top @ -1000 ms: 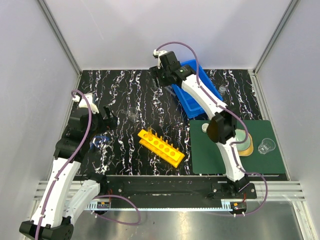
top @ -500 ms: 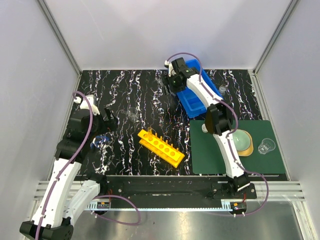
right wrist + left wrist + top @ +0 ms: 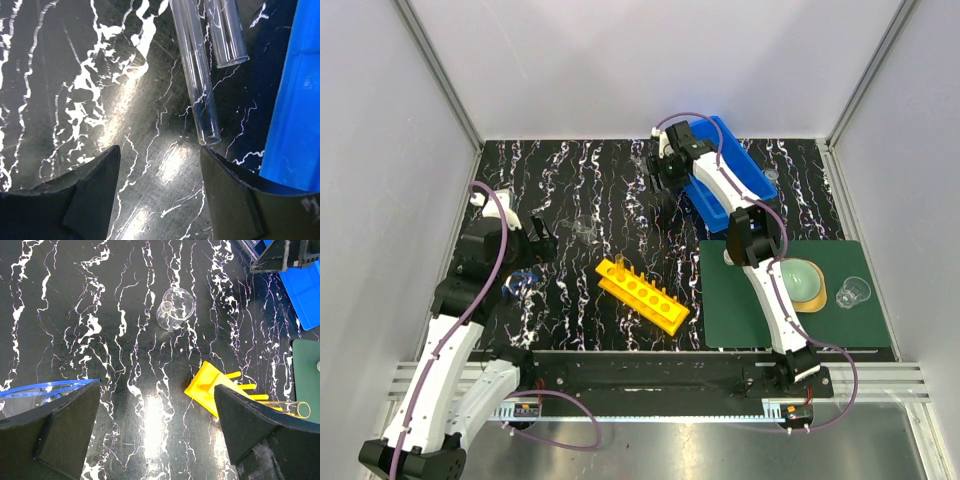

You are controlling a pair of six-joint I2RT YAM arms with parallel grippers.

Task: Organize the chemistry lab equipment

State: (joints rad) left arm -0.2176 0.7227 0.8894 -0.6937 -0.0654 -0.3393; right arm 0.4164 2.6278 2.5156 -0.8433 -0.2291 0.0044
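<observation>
My right gripper (image 3: 665,168) hangs low over the far table, just left of the blue divided bin (image 3: 730,165). It is open (image 3: 160,192) with bare tabletop between its fingers. Two clear glass tubes (image 3: 197,75) (image 3: 227,32) lie side by side just beyond its fingertips, next to the bin's wall (image 3: 295,100). My left gripper (image 3: 535,240) is open (image 3: 157,425) over bare table. A small glass beaker (image 3: 175,315) lies on its side ahead of it. The yellow rack (image 3: 642,294) holds one tube (image 3: 620,265) at its left end.
A dark green mat (image 3: 840,325) carries a pale green dome (image 3: 803,280), a glass beaker (image 3: 853,292) and a small white round piece (image 3: 730,256). Blue-rimmed goggles (image 3: 45,390) lie by my left finger. Another small glass (image 3: 770,174) sits right of the bin. Walls enclose the table.
My right gripper has swung right and lowered beside the bin's left wall, and its elbow has moved left over the mat. The left arm has stayed still.
</observation>
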